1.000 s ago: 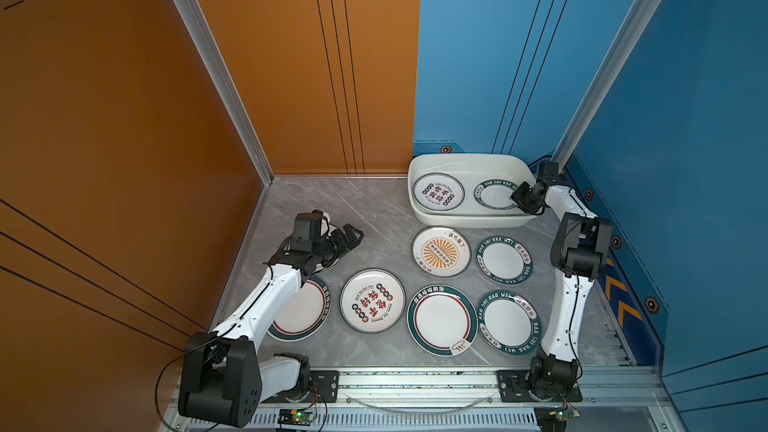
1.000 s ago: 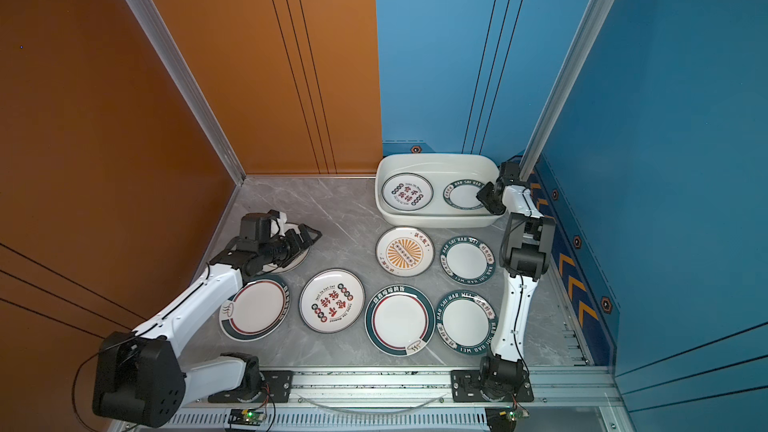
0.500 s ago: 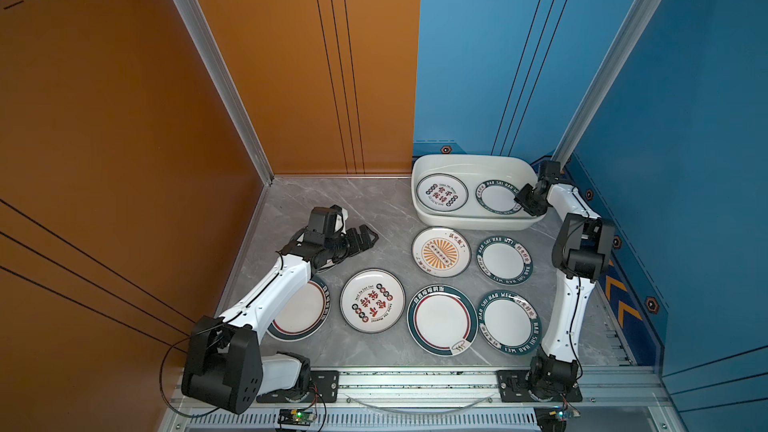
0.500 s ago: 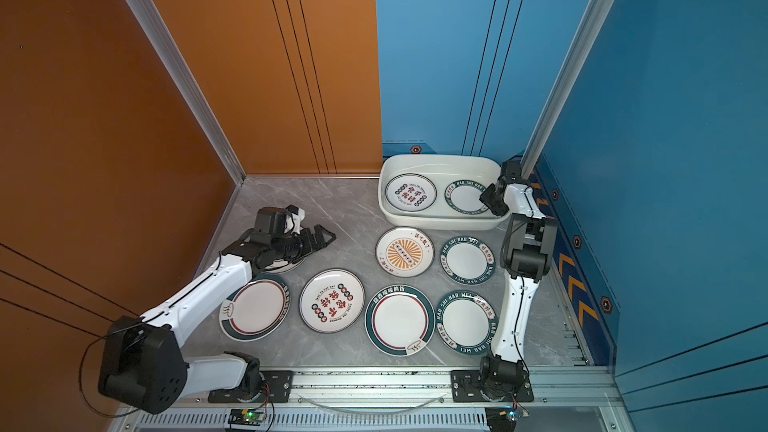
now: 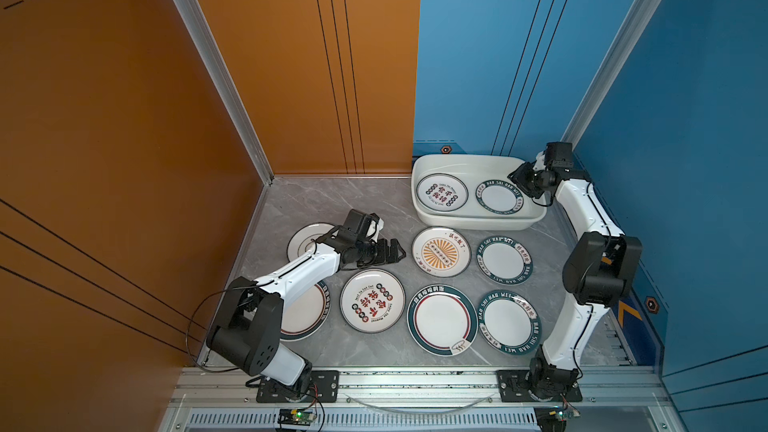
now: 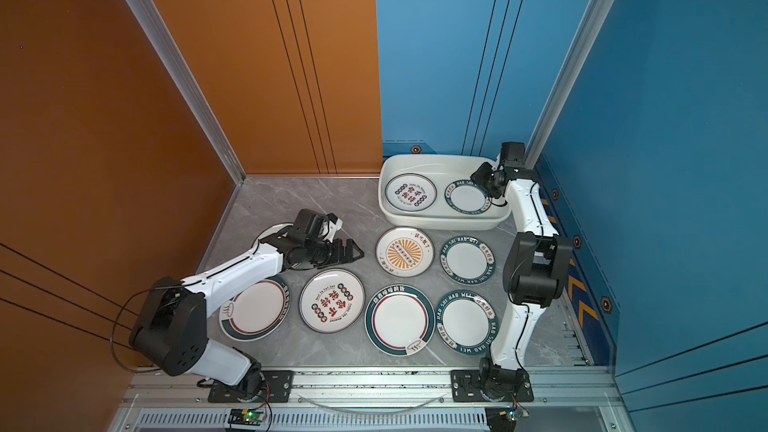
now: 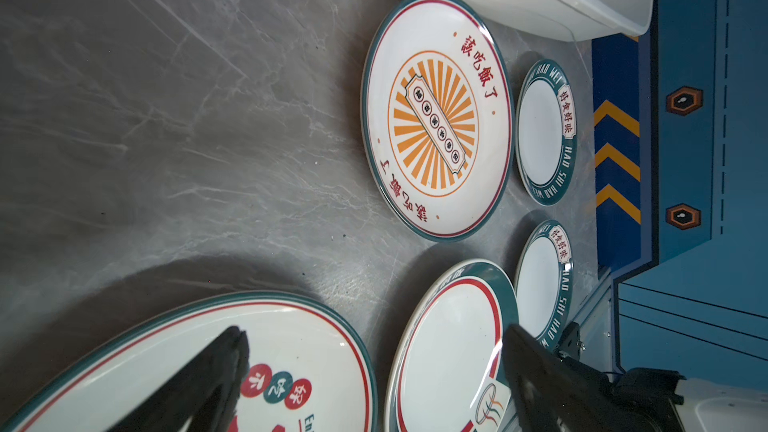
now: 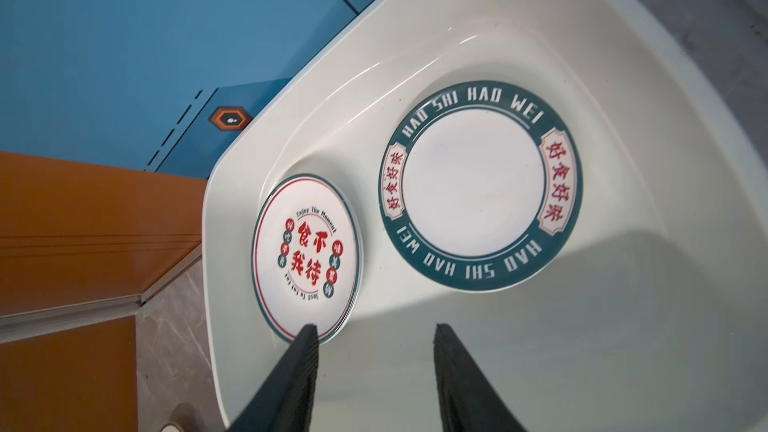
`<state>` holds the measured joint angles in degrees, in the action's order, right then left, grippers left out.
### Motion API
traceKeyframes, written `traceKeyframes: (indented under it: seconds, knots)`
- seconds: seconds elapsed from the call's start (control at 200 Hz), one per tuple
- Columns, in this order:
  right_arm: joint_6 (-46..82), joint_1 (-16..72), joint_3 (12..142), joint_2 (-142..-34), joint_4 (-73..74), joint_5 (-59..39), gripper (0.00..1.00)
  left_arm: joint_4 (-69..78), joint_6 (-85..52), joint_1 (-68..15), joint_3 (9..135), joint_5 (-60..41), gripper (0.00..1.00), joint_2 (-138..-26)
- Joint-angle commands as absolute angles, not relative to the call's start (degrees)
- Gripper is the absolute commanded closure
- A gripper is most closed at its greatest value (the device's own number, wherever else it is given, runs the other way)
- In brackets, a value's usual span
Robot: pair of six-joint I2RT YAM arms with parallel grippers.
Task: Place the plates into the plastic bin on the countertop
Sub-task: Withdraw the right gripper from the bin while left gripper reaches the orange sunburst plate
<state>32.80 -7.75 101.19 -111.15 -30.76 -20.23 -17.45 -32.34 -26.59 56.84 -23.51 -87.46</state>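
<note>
Nearest the aluminium rail, four plates lie flat in a row on the countertop. They are the half-hidden plate under the left arm, the red-character plate, the large green-rimmed plate and the near lettered plate. No gripper touches any of them.

In the next row back, the left gripper hangs over bare counter with its jaws spread wide and nothing between them. The sunburst plate lies flat just beside it, straight ahead of the fingertips, toward the right arm's side. The left wrist view confirms this, with the plate in line beyond the two fingers. The plate is round and has no long axis, so only the rim edge facing the gripper matters. The red-character plate is about as close, but it lies off to the rail side rather than ahead.

Judgement: the sunburst plate is the likelier next pick, and the left arm is plainly the nearer one to it.

The mid lettered plate lies beyond the sunburst plate. The pale plate sits behind the left wrist.

Farthest back, the plastic bin stands near the blue wall. It holds the binned character plate and the binned lettered plate side by side. The right gripper hovers over the bin's right end with its fingers parted and empty. It is well apart from the sunburst plate.
</note>
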Motion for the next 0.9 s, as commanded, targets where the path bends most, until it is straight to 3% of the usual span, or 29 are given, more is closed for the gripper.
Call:
traceKeyframes:
  seconds: [0.0,0.47,0.486,0.586,0.896]
  knots:
    - [31.82,-6.83,95.7,-107.14,-29.13,-23.34,0.52,-15.19,-32.4,-27.23,58.62,-23.77,0.05,-90.07]
    - [31.99,-4.32,84.63,-99.97,-25.67,-26.07,0.51,-2.51,-38.68,-30.23,62.84,-22.83,0.13,-102.33]
    - [31.94,-4.31,84.51,-99.89,-25.54,-26.13,0.51,-2.43,-38.77,-30.31,63.06,-22.74,0.17,-102.84]
    - [32.08,-4.26,83.55,-99.66,-25.22,-26.37,0.51,-1.85,-39.38,-31.0,64.71,-22.57,0.21,-105.63]
    - [31.81,-4.39,80.91,-98.04,-24.61,-27.03,0.51,1.43,-41.48,-31.9,64.26,-21.61,0.28,-110.6]
